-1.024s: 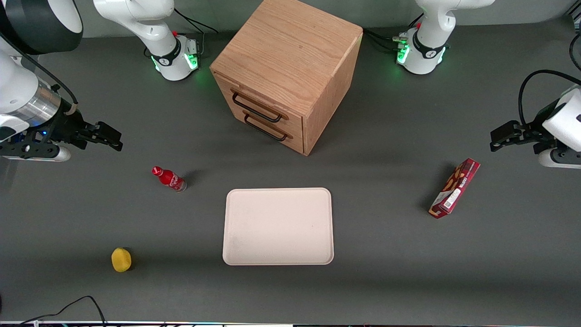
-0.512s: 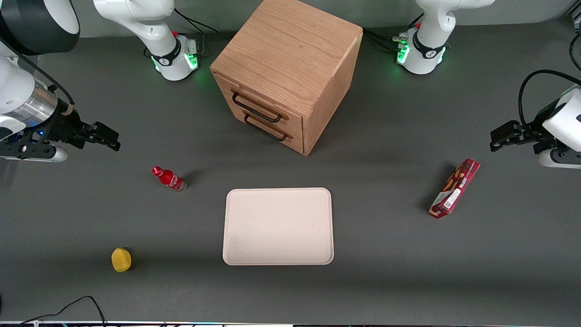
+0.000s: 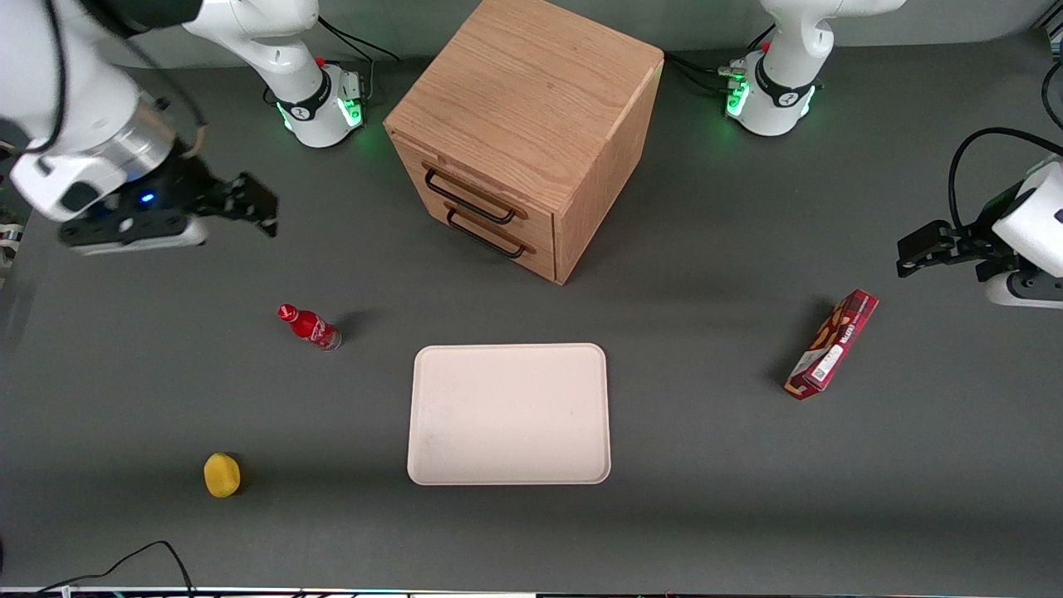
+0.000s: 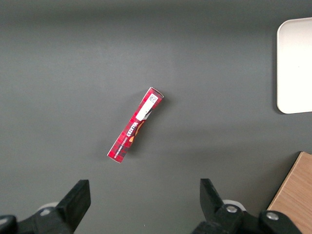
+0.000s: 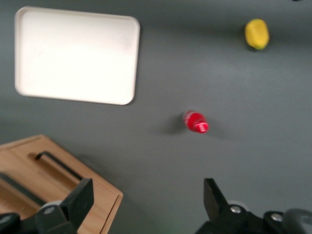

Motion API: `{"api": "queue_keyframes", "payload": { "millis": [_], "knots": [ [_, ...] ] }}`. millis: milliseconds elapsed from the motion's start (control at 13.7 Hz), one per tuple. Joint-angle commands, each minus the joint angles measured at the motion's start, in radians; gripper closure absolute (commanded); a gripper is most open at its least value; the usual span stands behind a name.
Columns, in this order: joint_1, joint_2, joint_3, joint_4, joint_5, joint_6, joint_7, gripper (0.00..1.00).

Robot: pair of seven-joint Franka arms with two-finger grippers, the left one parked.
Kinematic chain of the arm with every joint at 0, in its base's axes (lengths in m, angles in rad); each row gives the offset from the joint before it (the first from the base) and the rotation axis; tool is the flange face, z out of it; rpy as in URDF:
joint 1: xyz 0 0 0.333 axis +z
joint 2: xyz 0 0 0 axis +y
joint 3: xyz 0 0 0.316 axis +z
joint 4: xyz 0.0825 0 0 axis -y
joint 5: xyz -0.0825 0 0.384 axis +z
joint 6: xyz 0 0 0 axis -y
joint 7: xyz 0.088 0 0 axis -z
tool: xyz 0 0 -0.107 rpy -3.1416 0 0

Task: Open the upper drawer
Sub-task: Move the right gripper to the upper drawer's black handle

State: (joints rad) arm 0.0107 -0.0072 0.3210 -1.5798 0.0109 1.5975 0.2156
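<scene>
The gripper point(image 3: 257, 208) hangs above the bare table toward the working arm's end, holding nothing; the right wrist view shows its two fingers point(image 5: 80, 197) spread wide with open tabletop between them. It is well apart from the oak cabinet point(image 3: 531, 91), which sits sideways from it toward the middle of the table. The upper drawer point(image 3: 473, 195) sits flush in the cabinet's face — shut — with its thin black bar handle point(image 3: 467, 199) untouched, and the lower drawer point(image 3: 494, 235) lies just beneath it with a matching handle. In the wrist view one black handle and a corner of the cabinet point(image 5: 48, 180) show close to one finger.

Nearer to the front camera than the gripper stands a small red bottle point(image 3: 310, 326), upright, seen from above through the wrist camera as a red cap point(image 5: 196, 122). Nearer still — and well apart from the gripper — lies a yellow lemon-like fruit point(image 3: 222, 474). A pale rectangular tray point(image 3: 508, 473) rests flat in front of the cabinet, nothing on it. A red snack box point(image 3: 832, 344) lies toward the parked arm's end of the table.
</scene>
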Motion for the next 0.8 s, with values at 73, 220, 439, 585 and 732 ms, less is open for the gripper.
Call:
{"api": "queue_keyframes", "payload": {
  "millis": [73, 220, 439, 585, 732],
  "knots": [
    [0.006, 0.042, 0.087, 0.043, 0.119, -0.018, -0.140, 0.00],
    [0.008, 0.084, 0.104, 0.044, 0.161, -0.021, -0.357, 0.00],
    [0.015, 0.163, 0.128, 0.040, 0.268, -0.022, -0.481, 0.00],
    [0.015, 0.222, 0.162, 0.043, 0.276, -0.010, -0.482, 0.00],
    [0.021, 0.256, 0.193, 0.034, 0.270, 0.005, -0.484, 0.00]
  ]
}}
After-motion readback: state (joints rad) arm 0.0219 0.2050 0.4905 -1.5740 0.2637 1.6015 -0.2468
